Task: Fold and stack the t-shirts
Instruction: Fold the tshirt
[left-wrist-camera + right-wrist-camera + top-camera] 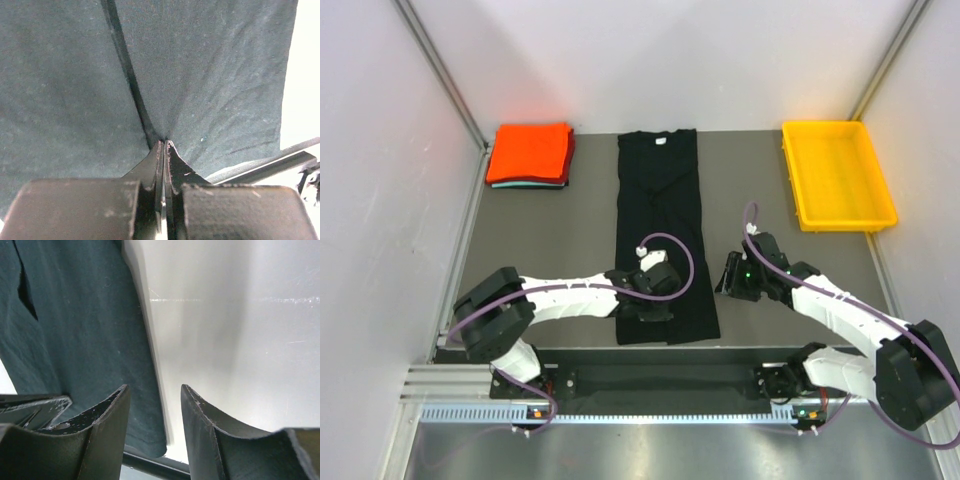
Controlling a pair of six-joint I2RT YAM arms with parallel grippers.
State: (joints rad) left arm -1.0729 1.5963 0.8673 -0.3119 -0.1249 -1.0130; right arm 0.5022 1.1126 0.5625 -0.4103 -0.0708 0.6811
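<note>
Now the left gripper [164, 143] is clenched on a pucker of the black t-shirt [658, 195], which lies lengthwise mid-table; the right gripper [154, 388] gapes empty just right of it. Likely a small tug to straighten the folded-over layer.

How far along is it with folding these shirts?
Done: an orange-red shirt lies folded atop a teal shirt at the far left. In hand: the black t-shirt is already a narrow long strip, and the left gripper pinches its near end; the right gripper hangs open beside it. Left: folding it short and stacking it.
</note>
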